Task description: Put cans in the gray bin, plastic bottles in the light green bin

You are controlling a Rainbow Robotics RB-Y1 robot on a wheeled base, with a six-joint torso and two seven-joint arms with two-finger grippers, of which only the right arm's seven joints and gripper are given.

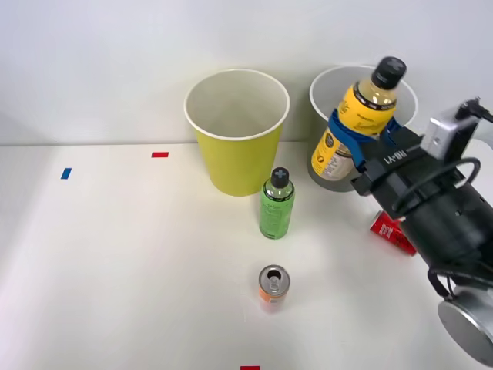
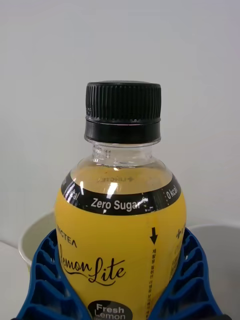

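Observation:
My right gripper (image 1: 360,132) is shut on the stout yellow-labelled plastic bottle (image 1: 356,123) and holds it tilted in the air, in front of the gray bin (image 1: 318,87). In the wrist view the blue fingers (image 2: 46,280) clasp both sides of this black-capped bottle (image 2: 120,225). The light green bin (image 1: 236,131) stands to the left of the gray one. A slim green bottle (image 1: 276,204) is upright just in front of it. Nearer me, an orange can (image 1: 273,285) stands upright. A red can (image 1: 387,228) lies partly hidden behind my arm.
Small tape marks lie on the white table: a red one (image 1: 159,154) and a blue one (image 1: 65,173) at the far left, another red one (image 1: 250,368) at the near edge. A wall rises right behind the bins.

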